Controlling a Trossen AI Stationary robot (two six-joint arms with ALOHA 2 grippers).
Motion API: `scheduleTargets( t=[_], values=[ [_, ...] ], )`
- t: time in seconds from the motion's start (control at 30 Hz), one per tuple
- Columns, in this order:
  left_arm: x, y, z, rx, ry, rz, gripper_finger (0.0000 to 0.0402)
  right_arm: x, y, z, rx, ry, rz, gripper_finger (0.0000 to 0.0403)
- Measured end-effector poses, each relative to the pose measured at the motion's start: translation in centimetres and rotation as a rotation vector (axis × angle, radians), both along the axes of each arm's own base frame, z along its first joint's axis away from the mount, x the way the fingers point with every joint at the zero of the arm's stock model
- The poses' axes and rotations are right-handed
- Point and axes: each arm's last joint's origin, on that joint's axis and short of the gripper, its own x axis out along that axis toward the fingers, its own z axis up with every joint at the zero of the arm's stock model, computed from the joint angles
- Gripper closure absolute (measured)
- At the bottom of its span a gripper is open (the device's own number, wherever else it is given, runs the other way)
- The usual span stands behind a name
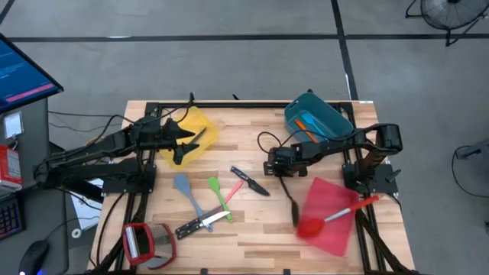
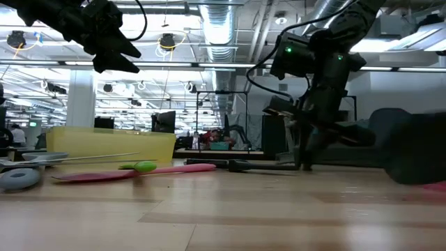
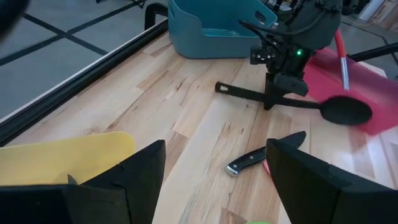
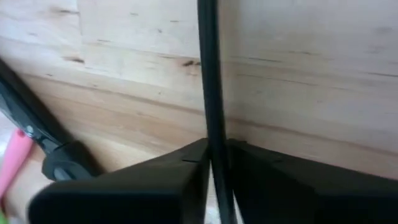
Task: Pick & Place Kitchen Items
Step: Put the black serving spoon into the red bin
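Right gripper point(image 1: 280, 174) pinched on the long black plastic ladle point(image 3: 292, 102).
The ladle is held over the wooden table point(image 1: 252, 233), bowl toward the red bin point(image 1: 330, 214); left gripper point(image 1: 186, 137) hangs spread over the yellow bin point(image 1: 200, 130).

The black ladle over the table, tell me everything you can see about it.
The black ladle is all black, plastic by its look, with a long thin handle and a rounded bowl. It is held tilted over the wooden table, its bowl at the edge of the red bin. The right gripper is shut on its handle, the fingers pinching it from both sides. Nothing else touches it.
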Motion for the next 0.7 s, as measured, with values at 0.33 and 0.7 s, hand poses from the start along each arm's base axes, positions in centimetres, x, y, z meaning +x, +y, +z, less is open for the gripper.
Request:
scheduleTargets(
  t=[0.33,0.7],
  values=[
    [0.0,0.0,0.0,0.0,-0.001,0.001,0.0144,0.8,-0.2,0.2,0.003,-0.103,0.022,0.0388],
    [0.0,0.0,0.0,-0.002,0.004,-0.001,0.0144,2.5,-0.3,5.6,-0.077,-0.288,0.103,0.0394]
  ],
)
